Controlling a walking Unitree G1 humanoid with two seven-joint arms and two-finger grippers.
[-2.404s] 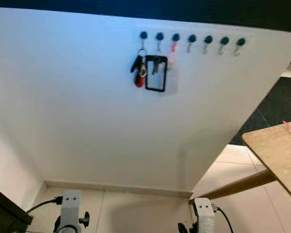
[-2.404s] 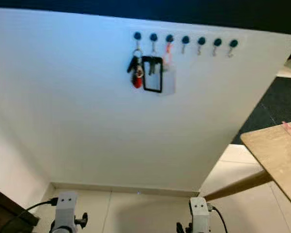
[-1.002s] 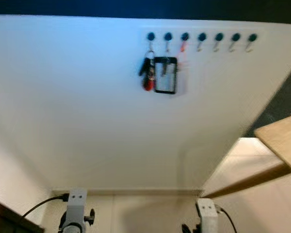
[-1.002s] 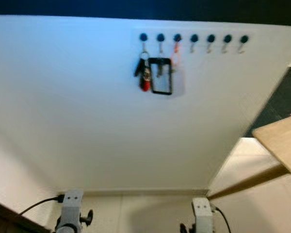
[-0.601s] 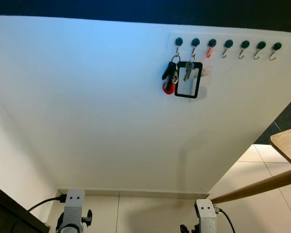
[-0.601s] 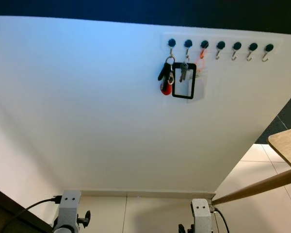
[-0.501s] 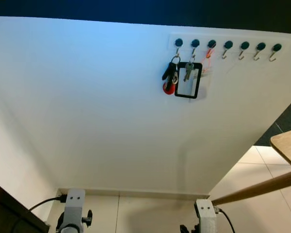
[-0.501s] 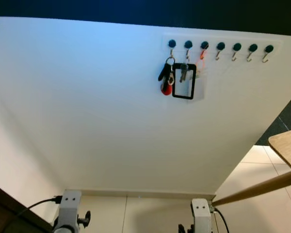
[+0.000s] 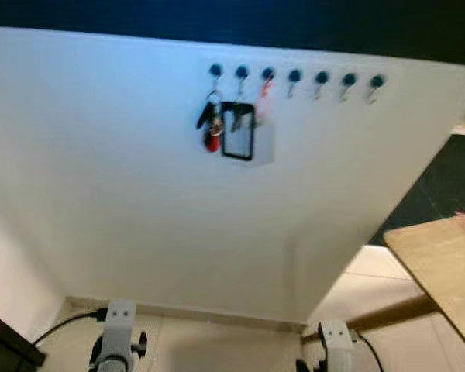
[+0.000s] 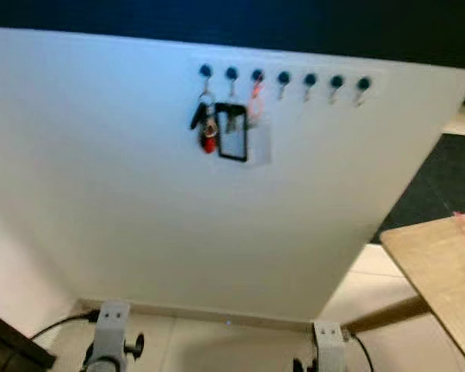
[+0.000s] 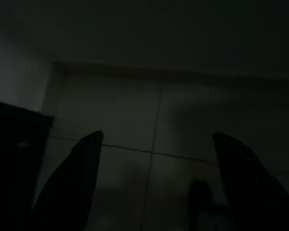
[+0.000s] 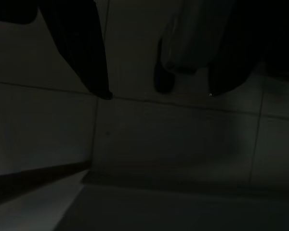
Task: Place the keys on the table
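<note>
A white wall rises ahead, above a pale tiled floor. A wooden counter juts in at the right. A row of hooks sits high on the wall; the keys hang from the leftmost hook, beside a black-framed tag. Left gripper and right gripper hang low over the floor, fingers apart.

Very dark frame. Right gripper with its two black fingers spread apart, above a tiled floor. Grout lines faintly visible on the floor. A pale, rounded shape, not identifiable, sits between the fingers, beyond them.
</note>
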